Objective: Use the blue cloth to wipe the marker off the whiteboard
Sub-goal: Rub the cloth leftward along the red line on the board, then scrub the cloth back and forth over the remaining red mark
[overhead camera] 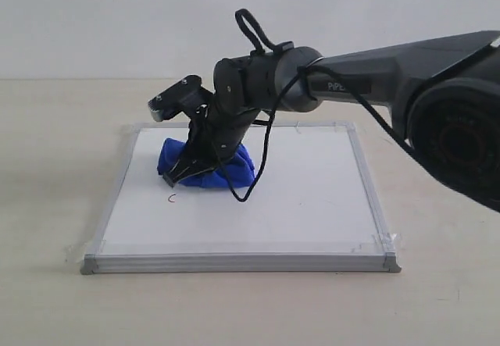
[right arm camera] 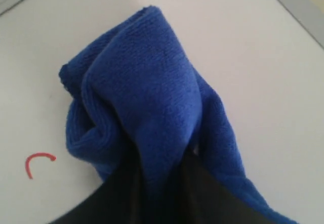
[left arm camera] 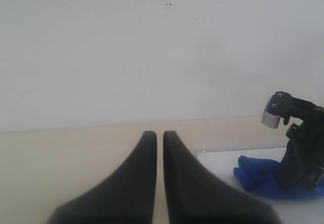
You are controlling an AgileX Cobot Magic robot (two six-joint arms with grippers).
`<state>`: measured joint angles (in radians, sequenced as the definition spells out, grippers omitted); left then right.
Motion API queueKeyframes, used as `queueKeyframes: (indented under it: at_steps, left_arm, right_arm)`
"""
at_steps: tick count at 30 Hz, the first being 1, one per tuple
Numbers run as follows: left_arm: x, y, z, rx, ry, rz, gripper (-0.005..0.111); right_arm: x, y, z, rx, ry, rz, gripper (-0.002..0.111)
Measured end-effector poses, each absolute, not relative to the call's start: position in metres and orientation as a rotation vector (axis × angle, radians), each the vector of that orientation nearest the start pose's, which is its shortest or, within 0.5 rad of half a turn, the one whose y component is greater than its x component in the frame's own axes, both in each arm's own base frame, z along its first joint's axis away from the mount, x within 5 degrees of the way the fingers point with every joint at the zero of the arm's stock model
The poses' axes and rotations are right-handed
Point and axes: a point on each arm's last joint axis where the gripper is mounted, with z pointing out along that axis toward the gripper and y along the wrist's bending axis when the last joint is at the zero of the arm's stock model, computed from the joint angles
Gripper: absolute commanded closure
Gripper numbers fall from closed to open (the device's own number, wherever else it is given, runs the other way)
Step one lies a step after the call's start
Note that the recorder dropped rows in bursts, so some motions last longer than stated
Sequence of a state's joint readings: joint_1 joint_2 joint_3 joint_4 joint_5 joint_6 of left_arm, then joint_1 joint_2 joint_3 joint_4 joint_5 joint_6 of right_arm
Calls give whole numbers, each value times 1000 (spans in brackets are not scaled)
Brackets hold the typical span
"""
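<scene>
Where the blue cloth (overhead camera: 209, 166) lies: on the whiteboard (overhead camera: 312, 197), in its far left part in the exterior view, bunched under the right gripper (overhead camera: 178, 176).
Right gripper: closed on a ridge of the cloth. The right wrist view shows fabric pinched up between the two dark fingers, with the rest spilling onto the board.
Left gripper (left arm camera: 159, 134): off the board, over the table (overhead camera: 47, 166), fingers drawn almost together with nothing between them.
Marker (overhead camera: 172, 198): only a small red curl shows, just beside the cloth on the side toward the board's near edge, and the cloth does not touch it.
How the cloth will handle: soft, light and plush, by my judgement. It gives under pressure and folds over itself, so the gathered ridge is the place to grip, with a broad loose pad under the fingers. Pressed too lightly it may skate over the ink; dragged hard it could roll or slip out of the pinch.
Board: stiff, smooth, probably slick. The tape (overhead camera: 373, 243) at the corners should hold it in place.
Edges: the silver-grey frame (overhead camera: 234, 264) looks slightly proud of the surface — fingers or cloth could catch on it at the left side, which is near.
Open room: wide bare white to the right and toward the near edge. The short path from cloth to curl is unobstructed.
</scene>
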<state>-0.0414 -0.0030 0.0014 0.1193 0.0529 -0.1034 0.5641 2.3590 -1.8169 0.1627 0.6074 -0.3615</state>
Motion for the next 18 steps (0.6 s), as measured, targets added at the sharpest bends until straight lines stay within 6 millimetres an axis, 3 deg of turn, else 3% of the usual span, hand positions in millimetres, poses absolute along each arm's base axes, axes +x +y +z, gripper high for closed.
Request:
queueKeyframes:
  at_steps: [5,9,14,18]
  left_arm:
    - [56,-2,208,39,1534,-16,102]
    - [56,-2,208,39,1534,-16,102]
    - [56,-2,208,39,1534,-16,102]
    - [56,-2,208,39,1534,-16,102]
  right_arm:
    - [381,321,127,-1378,2392,293,109]
    - [361,341,131,-1479,2352,351,109]
    - [378,328,132,-1322,2370,338,109]
    - [412,295,128,-1132,2391,263,109]
